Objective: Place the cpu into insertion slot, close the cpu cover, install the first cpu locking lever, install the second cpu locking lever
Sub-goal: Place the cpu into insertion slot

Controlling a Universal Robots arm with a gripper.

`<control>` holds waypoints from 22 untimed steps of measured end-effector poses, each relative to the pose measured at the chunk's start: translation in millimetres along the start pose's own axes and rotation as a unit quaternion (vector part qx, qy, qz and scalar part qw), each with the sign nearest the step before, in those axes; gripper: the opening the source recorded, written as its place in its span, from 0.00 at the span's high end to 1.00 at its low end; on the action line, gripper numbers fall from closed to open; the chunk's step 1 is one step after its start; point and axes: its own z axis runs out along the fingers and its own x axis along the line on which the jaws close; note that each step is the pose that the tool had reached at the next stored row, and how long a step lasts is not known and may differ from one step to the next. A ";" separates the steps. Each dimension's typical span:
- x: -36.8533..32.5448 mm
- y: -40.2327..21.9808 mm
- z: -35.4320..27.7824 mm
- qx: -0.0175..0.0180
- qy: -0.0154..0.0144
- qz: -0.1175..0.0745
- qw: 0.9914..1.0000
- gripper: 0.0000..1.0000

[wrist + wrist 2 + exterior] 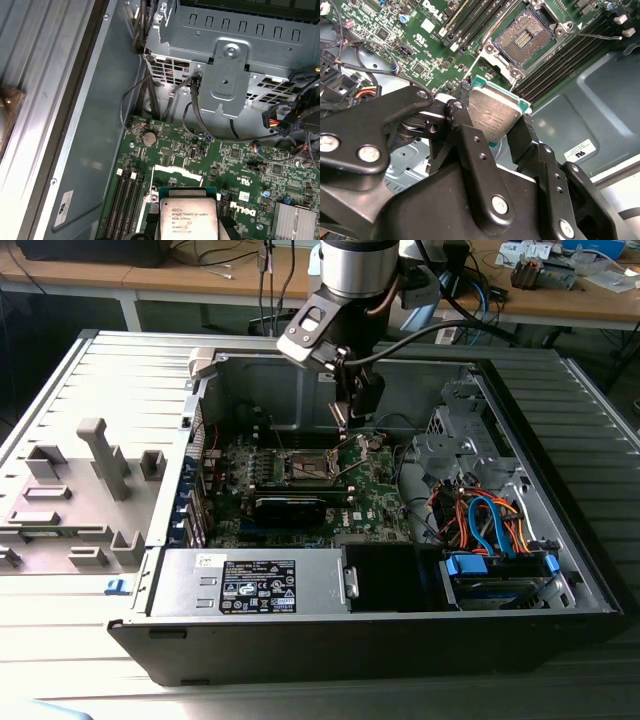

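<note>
The cpu [492,117], pinched by opposite edges in the gripper [496,106], hangs metal face toward the wrist over the board [395,35] at the exterior view's centre, short of the open insertion slot [522,37]. It's square, so no long axis; it seems slightly tilted. Level it, match the rim, lower straight.

Matte black gripper [495,109] linkages with silver screw heads [500,204]; silver-grey arm [352,265], black cable [425,333] alongside.

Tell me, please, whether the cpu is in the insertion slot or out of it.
Out: the pincer grips the cpu, and the insertion slot shows bare contacts.
</note>
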 end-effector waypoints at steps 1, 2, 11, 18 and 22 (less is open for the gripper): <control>0.0 0.0 0.0 0.000 0.000 0.001 1.000 0.45; 0.0 0.0 0.1 0.000 0.000 0.003 1.000 0.45; 0.0 0.0 0.4 0.000 -0.002 0.018 1.000 0.45; 0.0 -0.1 0.6 0.000 -0.002 0.027 1.000 0.45; 0.0 -0.1 0.9 -0.001 -0.003 0.032 0.999 0.45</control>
